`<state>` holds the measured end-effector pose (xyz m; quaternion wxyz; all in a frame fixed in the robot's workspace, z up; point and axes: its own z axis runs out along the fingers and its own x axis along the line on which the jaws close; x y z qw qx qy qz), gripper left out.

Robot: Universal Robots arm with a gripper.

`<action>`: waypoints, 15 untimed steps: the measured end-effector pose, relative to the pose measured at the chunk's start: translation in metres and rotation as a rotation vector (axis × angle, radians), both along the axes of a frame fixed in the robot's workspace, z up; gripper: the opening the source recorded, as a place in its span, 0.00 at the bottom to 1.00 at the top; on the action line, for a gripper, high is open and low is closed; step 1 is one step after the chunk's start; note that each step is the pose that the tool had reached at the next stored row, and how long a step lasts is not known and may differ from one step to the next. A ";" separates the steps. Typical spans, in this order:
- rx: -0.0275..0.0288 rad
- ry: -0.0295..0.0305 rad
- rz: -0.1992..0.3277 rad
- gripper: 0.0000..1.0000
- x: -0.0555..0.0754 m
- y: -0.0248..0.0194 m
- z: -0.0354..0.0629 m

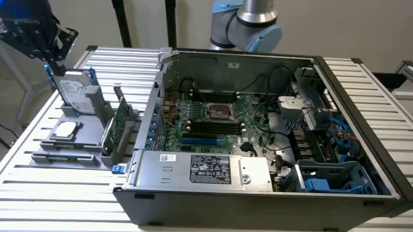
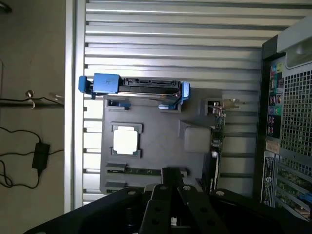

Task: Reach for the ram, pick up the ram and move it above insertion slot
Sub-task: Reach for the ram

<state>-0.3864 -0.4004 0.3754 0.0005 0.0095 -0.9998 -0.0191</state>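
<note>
1. In the exterior view, the pincer is hanging high at the exterior view's left. It is hovering over the hard drive, which is standing upright in the grey holder tray on the slatted worktop.
2. The ram is lying flat along the tray's near edge, well apart from the pincer.
3. The insertion slot is sitting among parallel black sockets on the motherboard inside the open computer case, beside the blue slot.
4. In the wrist view, the pincer is showing its fingers pressed together, clenched on nothing.
5. The ram is resting in its groove in the tray. The processor is lying between it and the hard drive, and the bracketed green card is standing near one end of it.
</note>
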 end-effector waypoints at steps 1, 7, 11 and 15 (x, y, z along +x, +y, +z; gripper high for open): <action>0.0000 0.0000 0.000 0.11 0.000 -0.0020 -0.0001; 0.0001 -0.0002 0.000 0.11 0.000 -0.0254 -0.0010; 0.0001 -0.0001 0.000 0.11 0.000 -0.0437 -0.0018; 0.0001 -0.0002 0.000 0.11 0.000 -0.0617 -0.0031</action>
